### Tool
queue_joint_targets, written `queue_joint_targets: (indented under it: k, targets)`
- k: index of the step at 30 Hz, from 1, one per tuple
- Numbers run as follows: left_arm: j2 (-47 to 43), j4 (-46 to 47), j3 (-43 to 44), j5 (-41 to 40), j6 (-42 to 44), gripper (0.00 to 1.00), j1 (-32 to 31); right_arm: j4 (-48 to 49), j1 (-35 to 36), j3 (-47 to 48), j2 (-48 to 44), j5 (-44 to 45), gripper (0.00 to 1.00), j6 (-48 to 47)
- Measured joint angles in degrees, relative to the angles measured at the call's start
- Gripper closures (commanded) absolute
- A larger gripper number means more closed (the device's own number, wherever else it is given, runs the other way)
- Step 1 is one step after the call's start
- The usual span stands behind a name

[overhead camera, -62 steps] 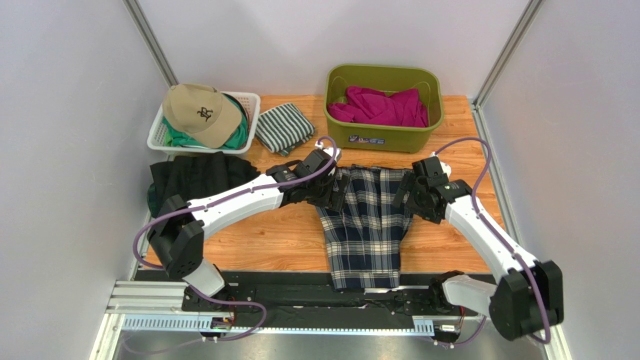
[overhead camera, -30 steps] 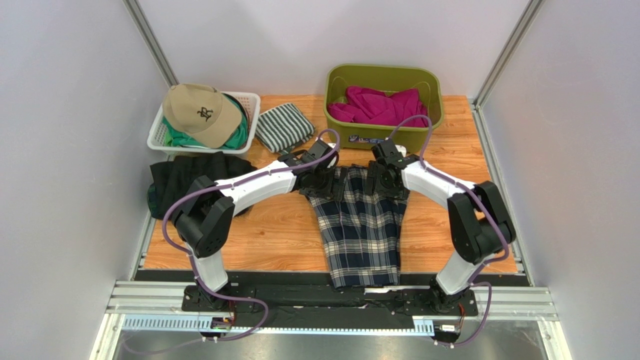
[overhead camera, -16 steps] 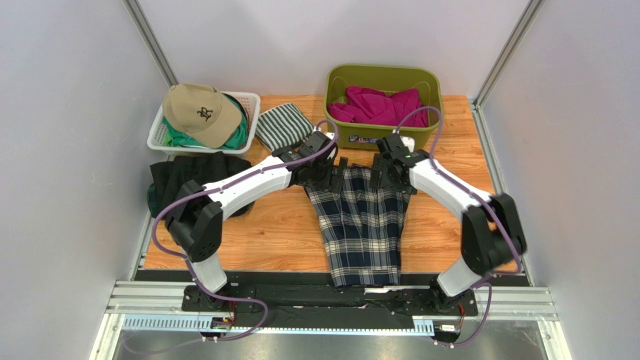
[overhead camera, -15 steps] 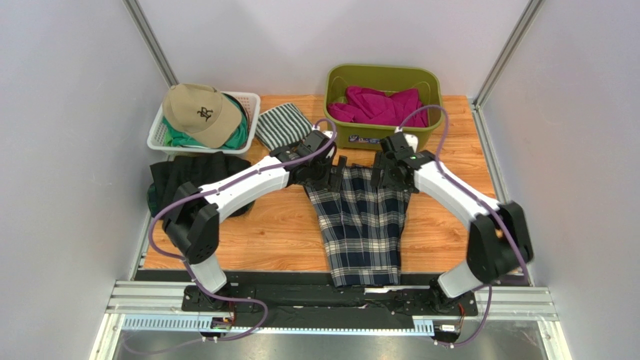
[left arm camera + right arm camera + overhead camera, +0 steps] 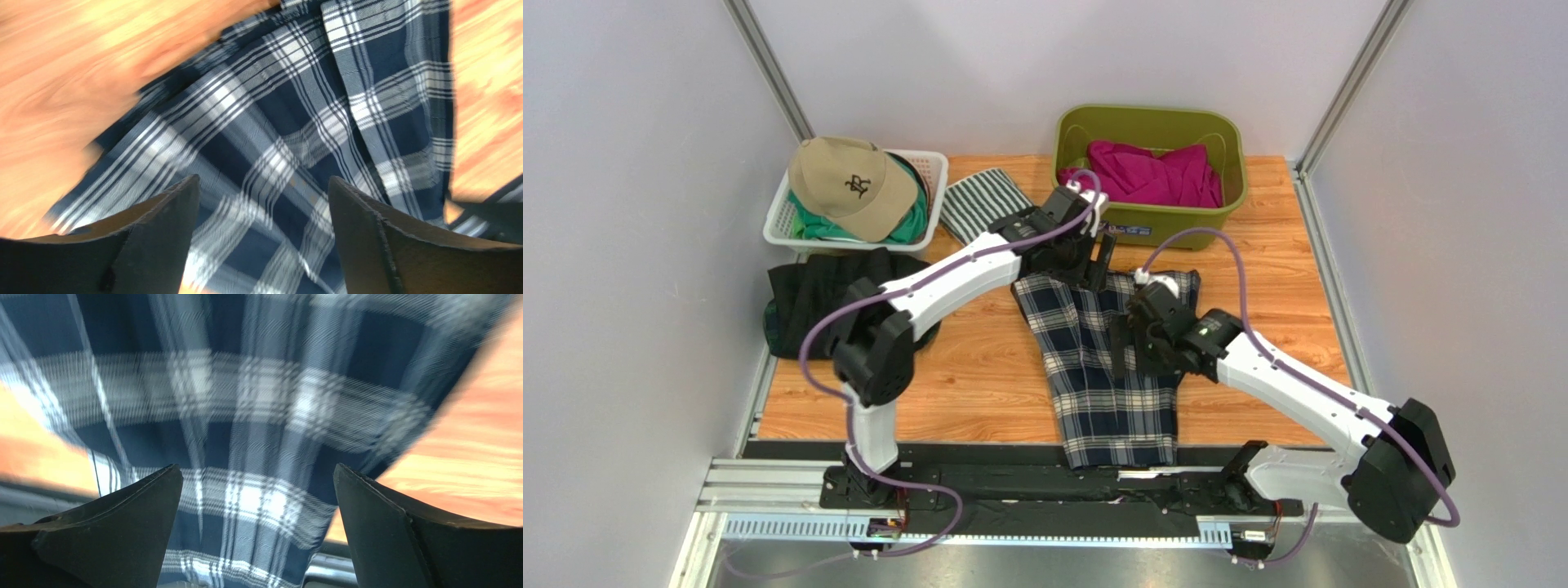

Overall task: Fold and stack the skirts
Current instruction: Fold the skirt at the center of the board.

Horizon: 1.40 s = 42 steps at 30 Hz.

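Observation:
The navy-white-grey plaid skirt (image 5: 1093,368) lies spread down the middle of the table, its hem over the front edge. It fills the left wrist view (image 5: 294,122) and the right wrist view (image 5: 264,404). My left gripper (image 5: 1090,261) is open above the skirt's far waist edge. My right gripper (image 5: 1127,341) is open above the skirt's middle, nothing between its fingers. A dark skirt pile (image 5: 830,294), black over dark green tartan, lies at the left edge of the table.
A green tub (image 5: 1078,137) with magenta cloth stands at the back. A white basket (image 5: 938,172) holds a tan cap (image 5: 844,181) and green cloth. A green-and-white striped folded cloth (image 5: 979,202) lies beside the basket. Bare wood shows on both sides of the plaid skirt.
The right arm has swung from the skirt's far right corner back toward the middle of the skirt. The left gripper has moved a little farther back and right. The skirt's far edge now lies flatter.

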Motion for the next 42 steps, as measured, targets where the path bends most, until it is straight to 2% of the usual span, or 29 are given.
queue_joint_targets:
  k: [3, 6, 12, 18, 22, 28, 31, 34, 35, 38, 42]
  targets:
    - [6.4, 0.4, 2.0, 2.6, 1.2, 0.34, 0.0, -0.4, 4.9, -2.2, 1.4, -1.3, 0.01, 1.3]
    - [11.6, -0.1, 1.6, 3.7, 1.8, 0.38, 0.1, -0.2, 6.3, -5.3, 3.3, -3.0, 0.01, 2.8]
    - [11.2, 2.6, -4.9, 4.7, 1.1, 0.39, 2.0, 2.0, 6.3, -10.0, 7.1, -4.9, 0.01, 4.1]
    - [9.9, 6.9, -10.5, 7.1, -1.4, 0.43, 5.4, 1.9, 5.3, -5.8, 14.6, -3.9, 0.01, 2.0]
    - [5.2, 10.7, -17.7, 4.2, -3.4, 0.43, 5.8, 0.4, 1.1, -0.5, 19.5, -2.3, 0.01, -1.1]
    - [-14.1, 11.8, -40.7, 0.9, -12.0, 0.43, 5.7, -0.2, -3.3, 5.4, 20.3, 6.4, 0.01, -6.8]
    - [-23.3, 9.4, -49.3, -0.1, -17.2, 0.38, 3.0, -0.3, -4.0, 8.7, 19.1, 7.0, 0.01, -9.6]
    - [-29.1, 8.3, -52.0, 1.7, -20.7, 0.27, -2.8, -0.1, -4.0, 11.5, 15.9, 6.2, 0.01, -10.8]
    - [-31.1, 8.6, -52.0, 2.7, -21.4, 0.20, -5.0, -0.1, -4.0, 11.8, 14.4, 5.8, 0.01, -10.8]
    - [-36.9, 8.3, -51.1, 2.5, -21.9, 0.08, -7.7, -1.3, -4.0, 11.5, 8.6, 5.1, 0.01, -9.3]
    - [-39.7, 3.2, -45.2, -4.5, -20.3, 0.01, -7.0, -4.3, -4.5, 8.1, 0.5, 3.6, 0.01, -4.3]
